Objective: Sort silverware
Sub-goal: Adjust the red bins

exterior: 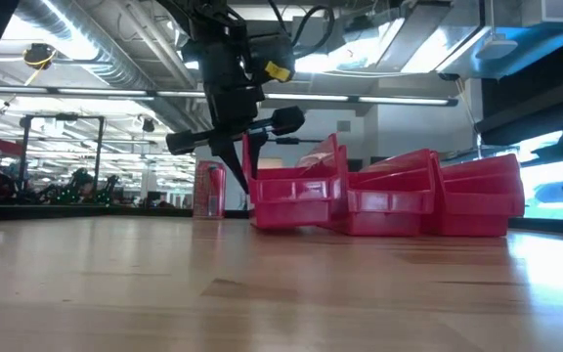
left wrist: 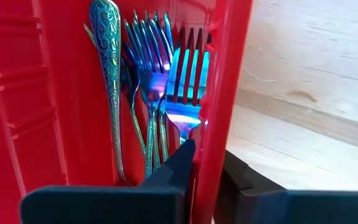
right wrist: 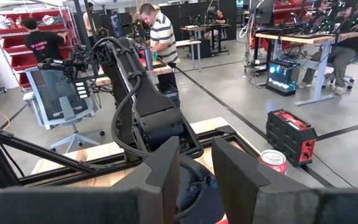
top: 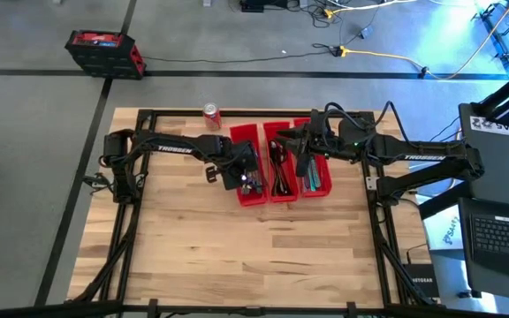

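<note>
Left wrist view shows the left pincer [left wrist: 205,165] clenched on the side wall of the left bin [left wrist: 232,74], one finger [left wrist: 178,165] inside the bin and the other outside over the surface [left wrist: 309,93]. Forks [left wrist: 166,81] lie in that bin just beyond the inner finger, packed side by side against the wall, with an engraved handle [left wrist: 109,68] beside them. In the high view, three red bins stand side by side near the middle of the surface; the middle bin [top: 281,163] holds dark pieces and the right bin [top: 315,172] holds teal ones. No silverware is seen loose on the surface. The step in hand appears to be steadying or shifting the left bin. To do it well, keep the grip square on the wall, move slowly and level, and avoid tipping the bin, since the forks would likely slide. The left arm reaches in from the left edge, its wrist bent down over the bin's near end. The right arm reaches in from the right edge and hangs above the right bin; the right pincer [right wrist: 194,177] stands slightly parted and grasps nothing visible. A soda can [top: 211,116] stands apart behind the bins.
</note>
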Action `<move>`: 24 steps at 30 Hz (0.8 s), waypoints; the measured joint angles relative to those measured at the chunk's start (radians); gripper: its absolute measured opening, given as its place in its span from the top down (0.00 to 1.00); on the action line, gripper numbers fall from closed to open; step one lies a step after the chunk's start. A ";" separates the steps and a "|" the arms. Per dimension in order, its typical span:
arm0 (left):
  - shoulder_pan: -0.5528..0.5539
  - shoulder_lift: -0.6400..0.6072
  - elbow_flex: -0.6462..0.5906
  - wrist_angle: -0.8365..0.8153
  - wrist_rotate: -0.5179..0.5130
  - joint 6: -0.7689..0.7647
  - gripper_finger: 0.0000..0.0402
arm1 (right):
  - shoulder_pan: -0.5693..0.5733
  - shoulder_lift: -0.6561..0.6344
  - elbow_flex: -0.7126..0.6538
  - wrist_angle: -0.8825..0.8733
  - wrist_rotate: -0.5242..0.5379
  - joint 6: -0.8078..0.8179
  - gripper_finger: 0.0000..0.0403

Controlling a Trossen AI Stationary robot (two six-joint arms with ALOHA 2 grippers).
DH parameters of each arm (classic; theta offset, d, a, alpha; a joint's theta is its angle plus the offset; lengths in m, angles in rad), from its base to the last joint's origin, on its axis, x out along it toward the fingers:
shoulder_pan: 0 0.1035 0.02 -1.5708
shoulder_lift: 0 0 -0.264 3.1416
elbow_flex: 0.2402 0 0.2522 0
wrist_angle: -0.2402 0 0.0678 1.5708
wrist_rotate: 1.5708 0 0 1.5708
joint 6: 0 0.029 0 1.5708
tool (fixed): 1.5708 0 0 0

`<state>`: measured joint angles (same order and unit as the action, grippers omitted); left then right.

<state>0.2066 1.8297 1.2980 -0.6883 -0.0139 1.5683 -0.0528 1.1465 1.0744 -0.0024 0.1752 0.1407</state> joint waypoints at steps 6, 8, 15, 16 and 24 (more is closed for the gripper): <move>0.000 -0.002 0.000 -0.007 0.004 -0.040 0.92 | 0.000 0.000 0.000 0.000 0.000 -0.017 0.80; 0.003 -0.003 0.000 -0.009 0.004 -0.048 0.87 | 0.000 0.000 0.000 0.000 0.000 -0.017 0.80; 0.006 -0.003 0.000 -0.010 -0.012 -0.046 0.67 | 0.000 0.000 0.000 0.000 0.000 -0.017 0.80; 0.006 -0.003 0.000 -0.010 -0.021 -0.043 0.65 | 0.000 0.000 0.000 0.000 0.000 -0.017 0.80; 0.006 -0.009 0.000 -0.013 -0.114 -0.012 0.61 | 0.000 0.000 0.000 0.000 0.000 -0.017 0.80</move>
<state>0.2123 1.8206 1.2980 -0.7013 -0.1284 1.5560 -0.0525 1.1465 1.0744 -0.0022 0.1753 0.1238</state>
